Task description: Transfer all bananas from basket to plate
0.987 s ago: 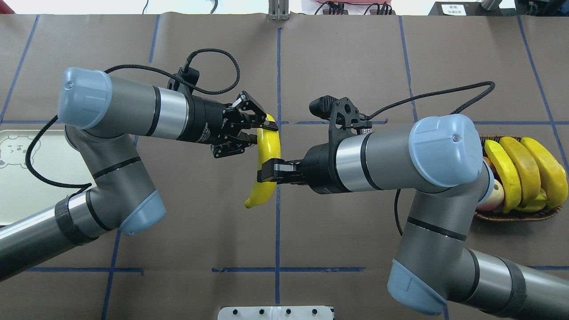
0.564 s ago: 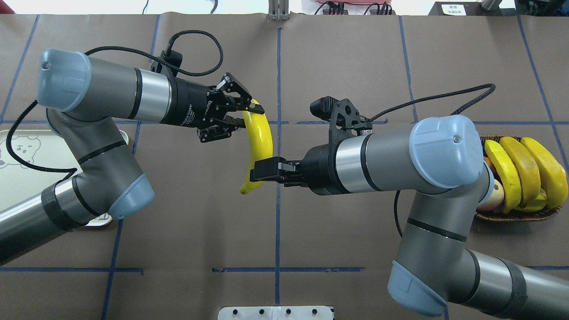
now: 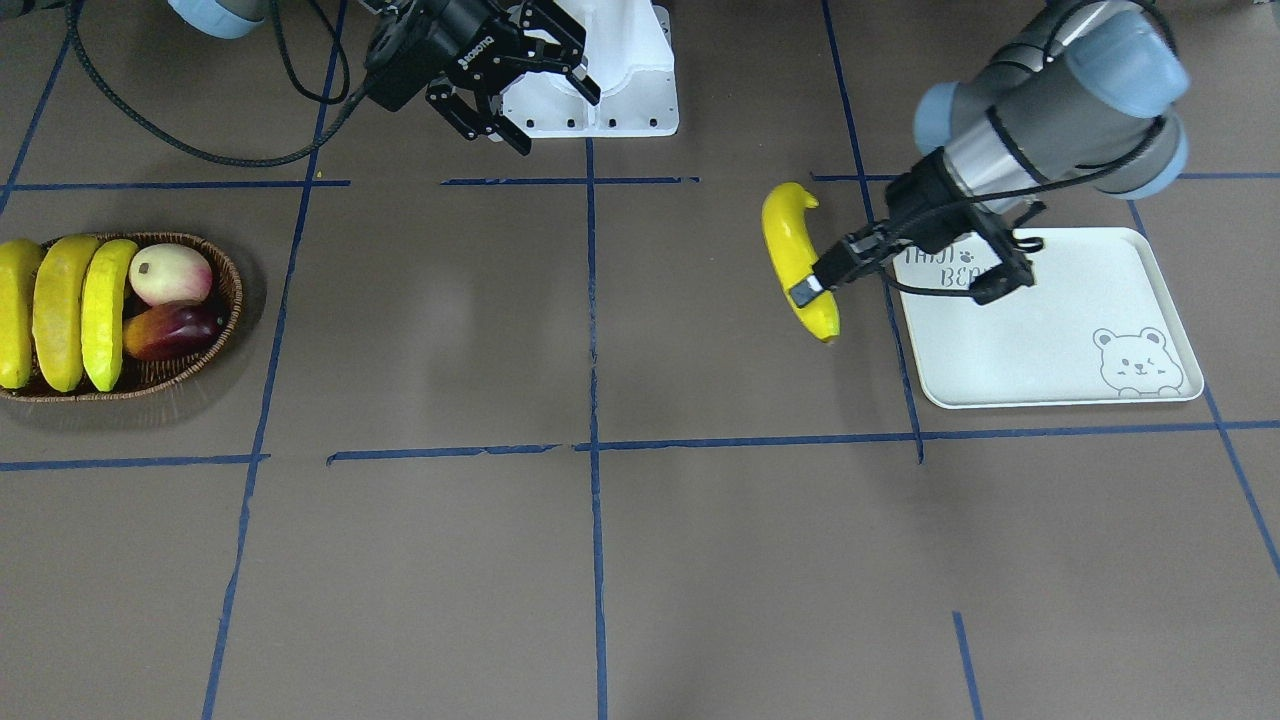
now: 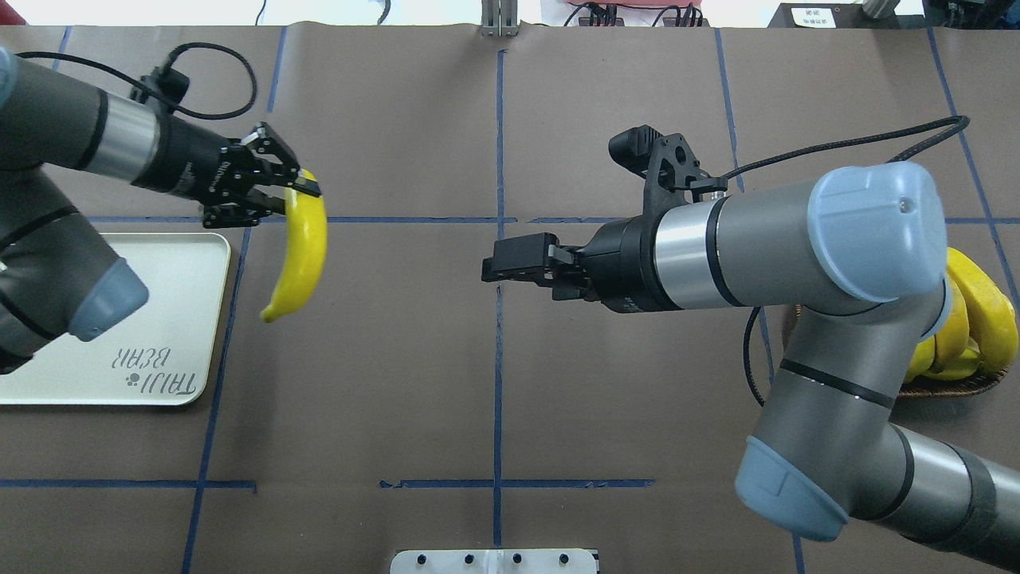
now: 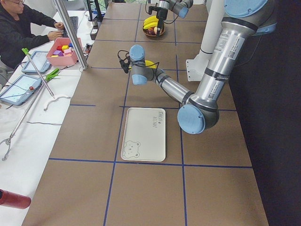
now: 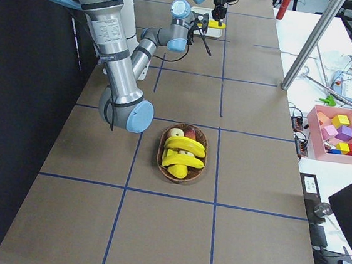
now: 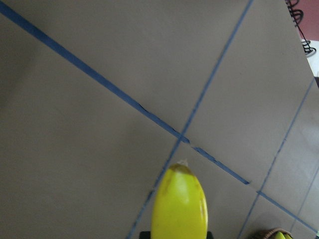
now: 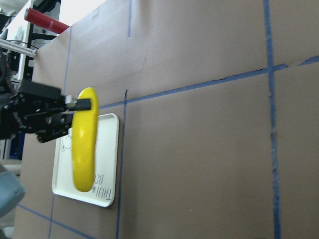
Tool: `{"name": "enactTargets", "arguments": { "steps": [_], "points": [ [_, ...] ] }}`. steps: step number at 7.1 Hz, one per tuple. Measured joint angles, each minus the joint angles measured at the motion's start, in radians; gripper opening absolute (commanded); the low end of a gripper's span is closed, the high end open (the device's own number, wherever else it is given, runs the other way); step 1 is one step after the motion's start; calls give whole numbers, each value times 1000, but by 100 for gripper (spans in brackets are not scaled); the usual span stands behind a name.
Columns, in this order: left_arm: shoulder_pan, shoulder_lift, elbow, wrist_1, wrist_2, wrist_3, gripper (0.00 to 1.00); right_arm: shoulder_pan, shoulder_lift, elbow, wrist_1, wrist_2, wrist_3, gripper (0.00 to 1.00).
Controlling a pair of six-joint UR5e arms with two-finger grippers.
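The step in hand is the carry to the plate. The left gripper has its jaws clenched on a long, curved, smooth yellow banana, grasping it near the end that points away from the robot. The rest of the fruit trails back toward the robot's side. The banana sits just beside the white rectangular tray-like plate with the bear drawing, off its rim and over the brown paper-covered counter with blue tape lines, not yet over the white surface. It looks lifted clear of the counter, though the views do not settle how high.

The right gripper is near the counter's middle with its jaws released and nothing between them. Three more yellow bananas lie side by side in the oval dark-brown wicker basket, next to a pale rounded fruit and a dark red one. The plate is bare, so the task is early.

Next, the left arm likely needs a short sideways shift over the plate, then a descent and release. The free right arm is well placed to go back to the basket.
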Motion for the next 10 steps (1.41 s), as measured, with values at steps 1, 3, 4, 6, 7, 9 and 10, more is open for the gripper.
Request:
{"name": "enactTargets", "arguments": {
  "steps": [1, 3, 4, 6, 7, 9, 10],
  "points": [
    [-47, 122, -2, 5, -3, 149, 0, 50, -37, -2, -16, 28, -19, 100],
    [-96, 348, 22, 8, 71, 462, 0, 195, -74, -4, -162, 159, -171, 100],
    [-103, 408, 49, 8, 125, 545, 0, 246, -86, -4, -237, 202, -266, 100],
    [-101, 440, 114, 8, 201, 610, 0, 298, -133, -7, -288, 224, -395, 100],
    [-102, 439, 136, 9, 214, 637, 0, 308, -147, -8, -293, 225, -420, 100],
    [-106, 432, 146, 12, 219, 657, 0, 312, -152, -9, -294, 227, -434, 100],
    [-108, 429, 144, 14, 218, 660, 0, 313, -154, -9, -293, 227, -435, 100]
  ]
}}
